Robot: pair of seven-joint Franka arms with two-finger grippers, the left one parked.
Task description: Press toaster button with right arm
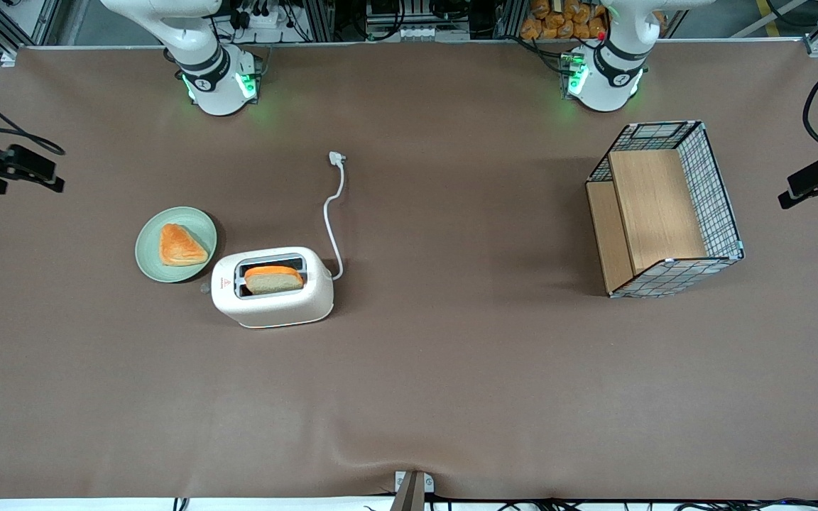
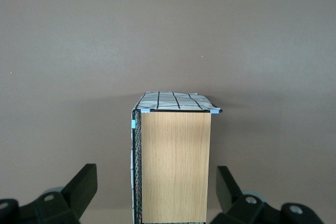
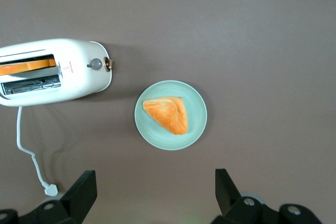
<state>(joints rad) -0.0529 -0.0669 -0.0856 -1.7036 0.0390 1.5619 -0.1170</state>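
Note:
The cream-white toaster point(image 1: 272, 292) stands on the brown table with a slice of bread point(image 1: 274, 278) in its slot. Its button point(image 1: 205, 288) is a tiny nub on the narrow end by the red logo, the end that faces the green plate. The right wrist view shows the toaster point(image 3: 79, 77) from above, with the button point(image 3: 107, 64) sticking out of that end. My right gripper point(image 3: 155, 182) hangs high above the table, farther from the front camera than the plate, open and empty. In the front view both arms' bases show.
A green plate point(image 1: 146, 248) with a triangular pastry point(image 1: 180, 245) lies beside the toaster's button end, also in the right wrist view point(image 3: 197, 103). The white cord point(image 1: 331, 220) runs from the toaster's other end. A wire basket with wooden shelves point(image 1: 664, 209) stands toward the parked arm's end.

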